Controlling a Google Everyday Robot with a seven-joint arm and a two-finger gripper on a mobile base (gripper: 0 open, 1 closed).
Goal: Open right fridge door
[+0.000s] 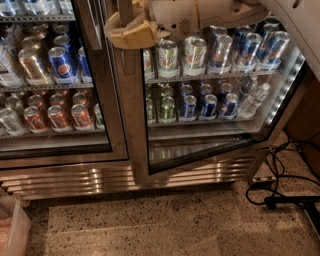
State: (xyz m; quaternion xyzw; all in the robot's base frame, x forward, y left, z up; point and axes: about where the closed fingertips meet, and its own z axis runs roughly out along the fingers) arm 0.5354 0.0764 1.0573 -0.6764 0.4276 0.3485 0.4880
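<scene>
The gripper (131, 33) sits at the top of view, opening at the handle (125, 9) of the right door (136, 130), whose steel stile runs straight down beneath it; well below the gripper the door's bottom edge slants out from the cabinet, so it is already ajar by a narrow angle; the twin door (102, 100), just beside the gripper on the other side, is closed; I judge the pull begun, with most of the swing left to do.
</scene>
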